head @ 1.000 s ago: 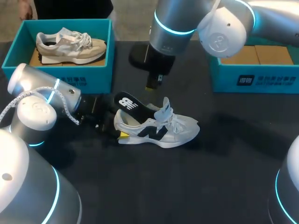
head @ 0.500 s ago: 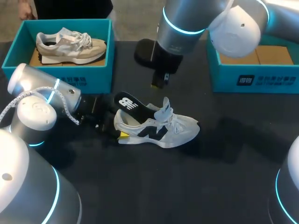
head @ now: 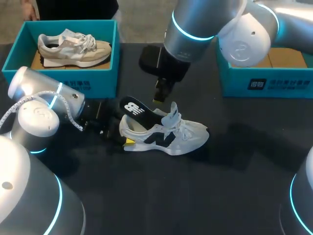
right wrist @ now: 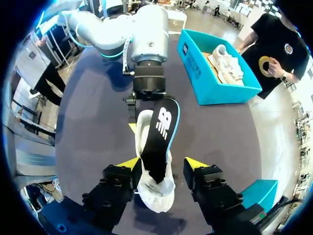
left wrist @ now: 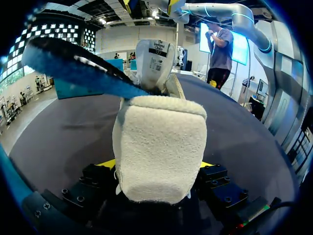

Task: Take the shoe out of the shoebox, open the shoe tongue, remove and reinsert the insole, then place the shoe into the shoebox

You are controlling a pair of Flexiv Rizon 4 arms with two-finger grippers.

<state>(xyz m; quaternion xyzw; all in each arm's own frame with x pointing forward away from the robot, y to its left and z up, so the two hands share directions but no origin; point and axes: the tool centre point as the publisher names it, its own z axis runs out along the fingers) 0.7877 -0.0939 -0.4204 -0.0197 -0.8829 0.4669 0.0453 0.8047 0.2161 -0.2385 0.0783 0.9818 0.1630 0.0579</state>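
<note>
Head view | left fingers (left wrist: 108, 163) clamp fleecy shoe (head: 188, 137) heel | flat black insole (head: 134, 108) protrudes | right fingers (right wrist: 128, 164) spread wide

Left arm (head: 44, 105), right arm (head: 195, 24) silver, cyan rings; right hand (right wrist: 162, 166) black, yellow-tipped.

Dark table (head: 220, 196) with shoe (head: 188, 136); left shoebox (head: 73, 82); right shoebox (head: 283, 84)

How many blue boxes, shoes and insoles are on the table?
Blue boxes: 2, the left box and the right box.
Shoes: 2, a beige shoe in the left box and a white and black shoe on the table.
Insoles: 1, a black insole sticking out of the white and black shoe.
Total: 5.
</note>
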